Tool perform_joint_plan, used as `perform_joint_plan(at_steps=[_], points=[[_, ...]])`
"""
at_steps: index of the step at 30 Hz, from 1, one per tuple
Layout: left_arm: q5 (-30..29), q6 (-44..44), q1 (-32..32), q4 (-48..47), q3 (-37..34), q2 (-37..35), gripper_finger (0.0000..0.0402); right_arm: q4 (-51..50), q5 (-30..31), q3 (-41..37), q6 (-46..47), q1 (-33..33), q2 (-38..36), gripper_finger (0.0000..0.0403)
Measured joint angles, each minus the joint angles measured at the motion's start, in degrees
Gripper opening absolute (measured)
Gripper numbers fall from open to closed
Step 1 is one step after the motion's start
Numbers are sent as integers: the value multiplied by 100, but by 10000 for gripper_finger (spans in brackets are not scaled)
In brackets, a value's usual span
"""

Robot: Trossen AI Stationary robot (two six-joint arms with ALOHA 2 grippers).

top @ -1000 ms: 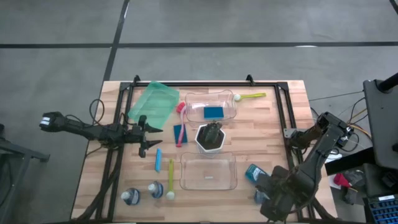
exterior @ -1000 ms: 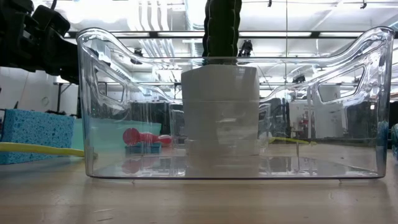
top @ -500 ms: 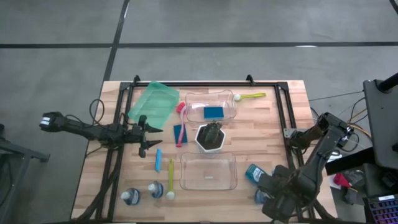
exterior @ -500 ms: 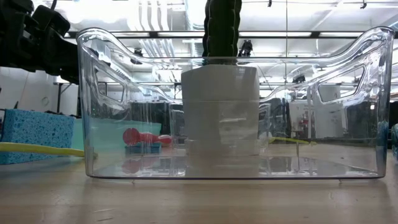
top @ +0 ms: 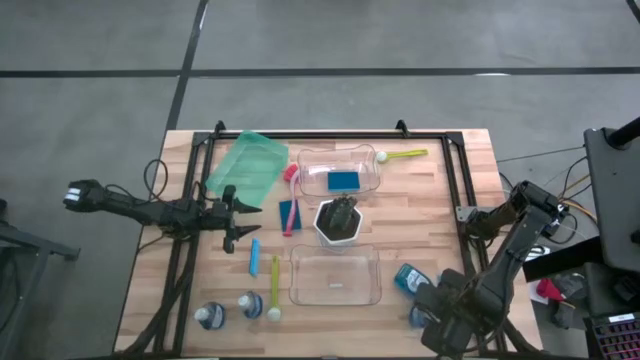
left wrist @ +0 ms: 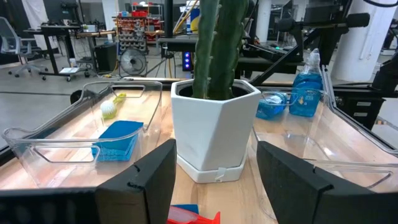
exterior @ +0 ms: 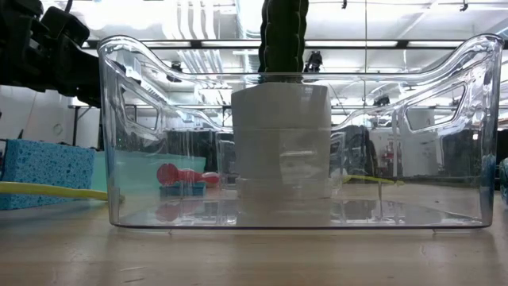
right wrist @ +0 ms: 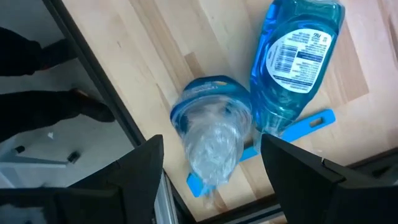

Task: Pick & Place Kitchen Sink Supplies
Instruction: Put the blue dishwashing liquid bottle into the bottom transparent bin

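Above the bench, the high view shows the right gripper (top: 432, 318) poised at the near right corner over two soap bottles (top: 408, 277), while the left gripper (top: 238, 215) waits by the green tray (top: 245, 165), next to the pink brush (top: 291, 205). One blue sponge (top: 343, 180) already lies in the far clear bin (top: 338, 172); the near bin (top: 335, 275) looks empty. A blue brush (top: 255, 256), a yellow brush (top: 274, 285) and two more bottles (top: 208, 316) lie at the near left; a green brush (top: 403, 155) lies at the far edge.

In the low view, the near bin fills the picture, with the white hexagonal pot (exterior: 280, 139) behind it and a sponge (exterior: 48, 173) off to one side.

In the left wrist view, the jaws stand wide and empty, facing the cactus (left wrist: 217, 46) in its pot.

In the right wrist view, the jaws are spread wide, holding nothing, straddling an upright bottle; beside it a second bottle (right wrist: 297, 65) lies flat across a blue strip (right wrist: 292, 130). Its label carries a barcode; the print is too small to read.

The step in hand appears to be a bottle pick: next, lower, close on it, and carry it to a bin.
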Motion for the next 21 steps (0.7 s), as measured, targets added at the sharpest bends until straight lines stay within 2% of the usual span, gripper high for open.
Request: perform_joint_plan(at_steps=[10,21], points=[[0,2,2,0,0,0,218,203,-50,-126,9,0,0,242],[0,1,2,-1,1,2,218,263,-37,-125,50,-4,0,200]])
